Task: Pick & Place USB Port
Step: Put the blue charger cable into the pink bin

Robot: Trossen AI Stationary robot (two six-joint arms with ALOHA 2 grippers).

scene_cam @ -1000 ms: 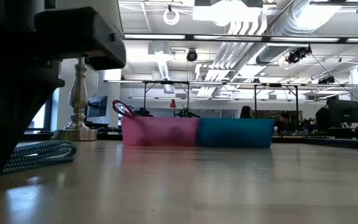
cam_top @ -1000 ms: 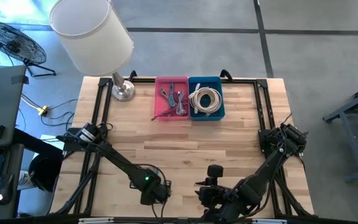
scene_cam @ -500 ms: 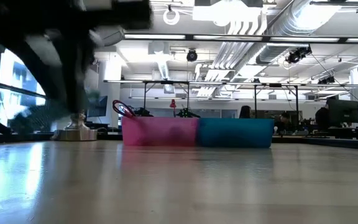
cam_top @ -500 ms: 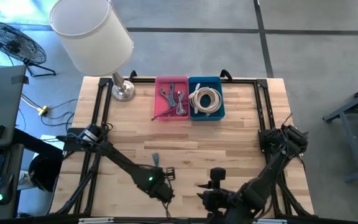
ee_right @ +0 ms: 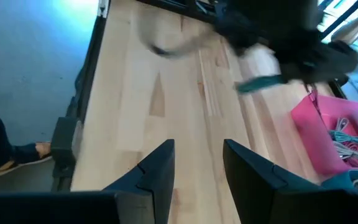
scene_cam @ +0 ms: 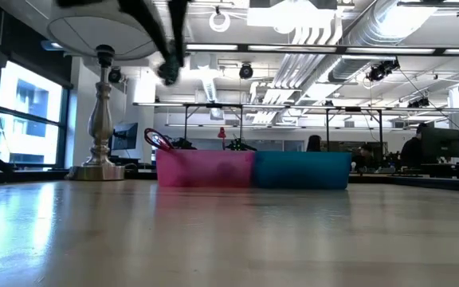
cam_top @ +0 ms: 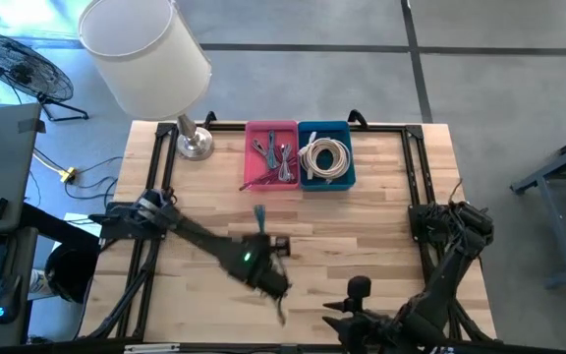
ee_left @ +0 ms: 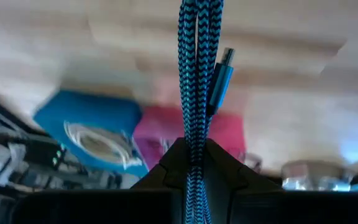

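Note:
A blue braided USB cable (ee_left: 196,74) is folded into a bundle, and its metal plug (ee_left: 224,61) lies beside the strands. My left gripper (cam_top: 263,236) is shut on it over the middle of the table, pointing toward the pink bin (cam_top: 271,155). The cable's free end (cam_top: 259,213) sticks out past the fingers toward the bins. In the low view the arm is only a dark blur (scene_cam: 162,36) high above the table. My right gripper (ee_right: 197,165) is open and holds nothing, high over the table's near edge (cam_top: 337,313). My left gripper pinches the folded cable bundle (ee_left: 194,146) between its two fingers (ee_left: 166,171), several strands together. The strands run on past the fingertips, along the fingers. The cable is lifted clear of the table.
The pink bin holds thin grey cables. The blue bin (cam_top: 325,154) beside it holds a coiled white cable (cam_top: 324,157). A lamp with a white shade (cam_top: 145,49) stands on its metal base (cam_top: 195,146) at the far left corner. Bare wood lies between the arms and the bins.
My left gripper has risen from the near edge, where the cable lay on the wood, and swung toward the far edge and the bins, lifting the cable clear of the table. My right arm has drawn back toward the near right.

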